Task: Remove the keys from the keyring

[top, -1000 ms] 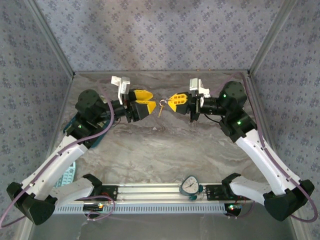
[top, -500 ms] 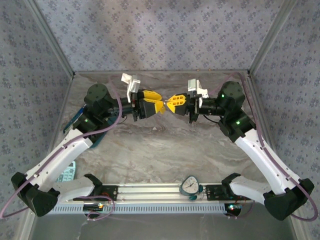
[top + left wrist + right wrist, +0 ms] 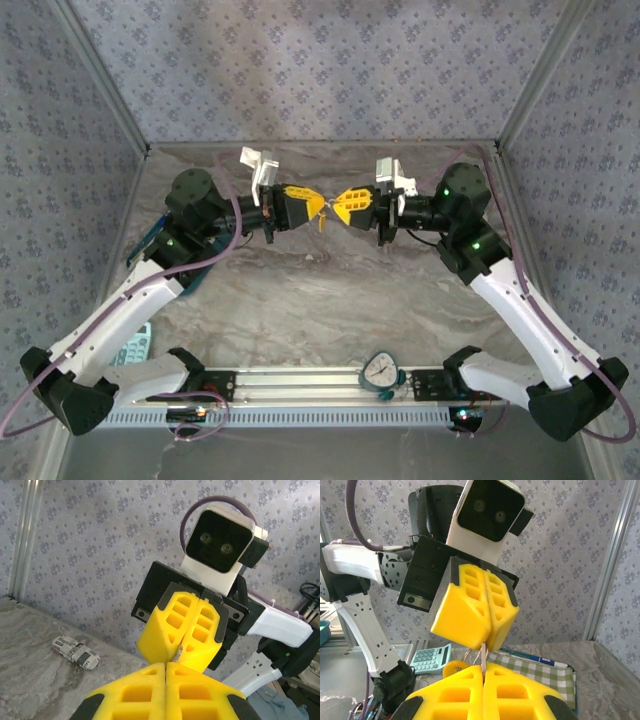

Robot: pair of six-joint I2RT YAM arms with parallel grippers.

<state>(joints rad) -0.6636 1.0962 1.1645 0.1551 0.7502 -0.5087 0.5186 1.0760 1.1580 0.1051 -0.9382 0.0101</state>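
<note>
Above the middle of the marble table (image 3: 320, 300), my left gripper (image 3: 314, 203) and right gripper (image 3: 337, 208) meet tip to tip, both shut. A thin silvery strip of the keyring (image 3: 483, 656) runs straight from the left gripper's yellow fingers (image 3: 470, 611) into my right gripper (image 3: 483, 668). I cannot tell whether that strip is ring wire or a key's shaft. Wire loops curve off beside it. One of the keys (image 3: 452, 669), with a yellow-orange head, hangs below them, and also dangles between the tips (image 3: 322, 219). In the left wrist view, the metal (image 3: 177, 653) pokes from the right gripper's fingers (image 3: 187, 627) just above my left gripper (image 3: 165, 664).
A light blue calculator (image 3: 133, 347) lies at the table's left edge. A round timer (image 3: 381, 372) stands on the front rail. A green checked cloth (image 3: 540, 674) with a pen on it lies under the left arm. A small printed packet (image 3: 76, 651) lies near the right wall.
My left gripper has moved right to the right gripper's tip and shut on the metal there. The right arm has stayed put, still shut.
</note>
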